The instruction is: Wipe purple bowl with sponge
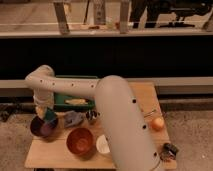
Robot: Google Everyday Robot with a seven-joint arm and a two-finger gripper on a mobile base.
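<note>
Your gripper (46, 111) hangs over the purple bowl (40, 129), which sits at the left front of the worktop (50, 156). The sponge (50, 116) is beneath it at the bowl's far rim. I cannot tell whether the gripper is clamped on it. Press lightly and sweep around the inside, or the bowl may slide. The bowl opens upward. The sponge sits tilted with its green face up, and its long axis seems to slant across the rim.
</note>
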